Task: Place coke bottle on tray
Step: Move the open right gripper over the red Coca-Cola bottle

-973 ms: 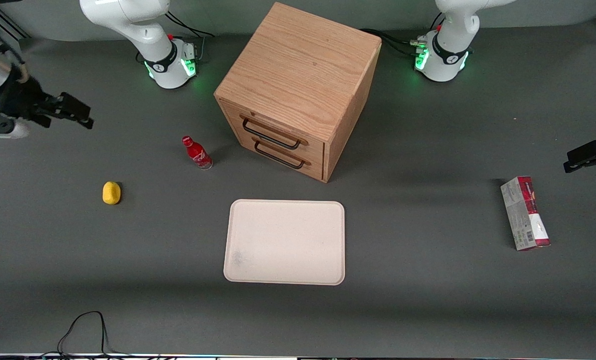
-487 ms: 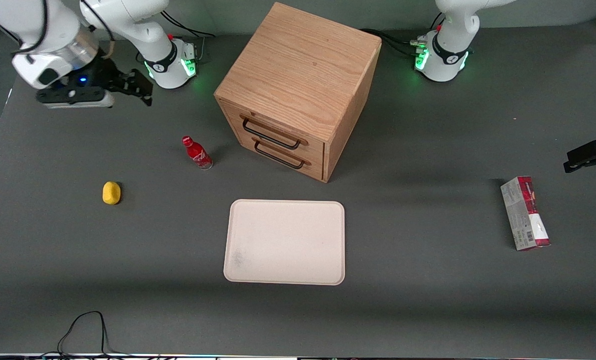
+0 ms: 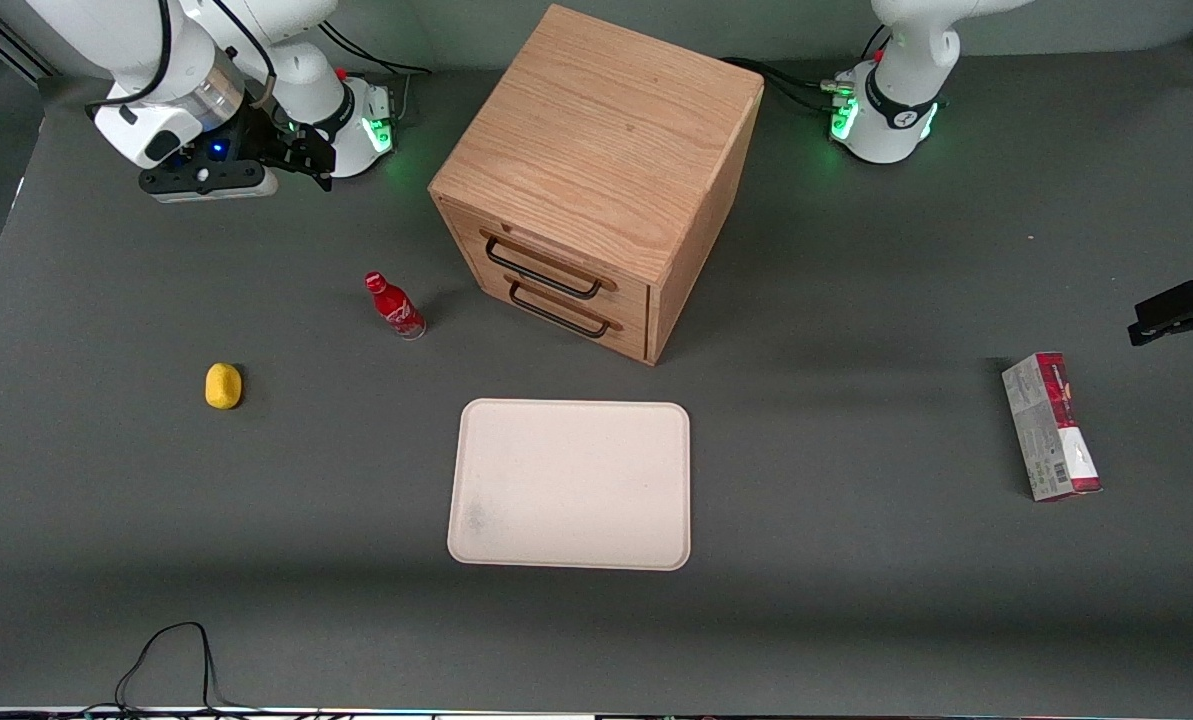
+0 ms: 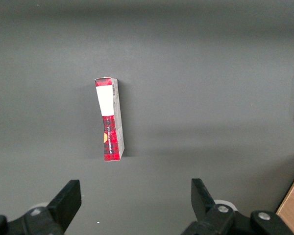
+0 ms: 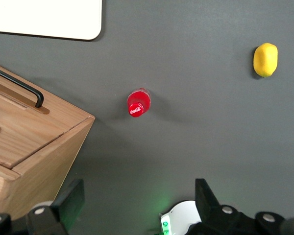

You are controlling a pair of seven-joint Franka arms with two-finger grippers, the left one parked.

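The coke bottle [image 3: 393, 306] [image 5: 136, 105] is small and red with a red cap. It stands upright on the grey table, in front of the wooden drawer cabinet [image 3: 596, 170] and a little toward the working arm's end. The cream tray [image 3: 571, 484] [image 5: 44, 17] lies flat, nearer to the front camera than the bottle, and nothing is on it. My gripper [image 3: 308, 160] [image 5: 139, 193] hangs open and holds nothing. It is well above the table by the working arm's base, farther from the front camera than the bottle and apart from it.
A yellow lemon-like object [image 3: 223, 386] [image 5: 265, 59] lies toward the working arm's end, nearer to the front camera than the bottle. A red-and-grey carton box [image 3: 1050, 426] [image 4: 110, 119] lies toward the parked arm's end. A black cable [image 3: 166, 660] loops at the front edge.
My gripper has swung in from the table's edge at the working arm's end toward the cabinet, ending near the arm's base. The bottle, tray and other objects have not moved.
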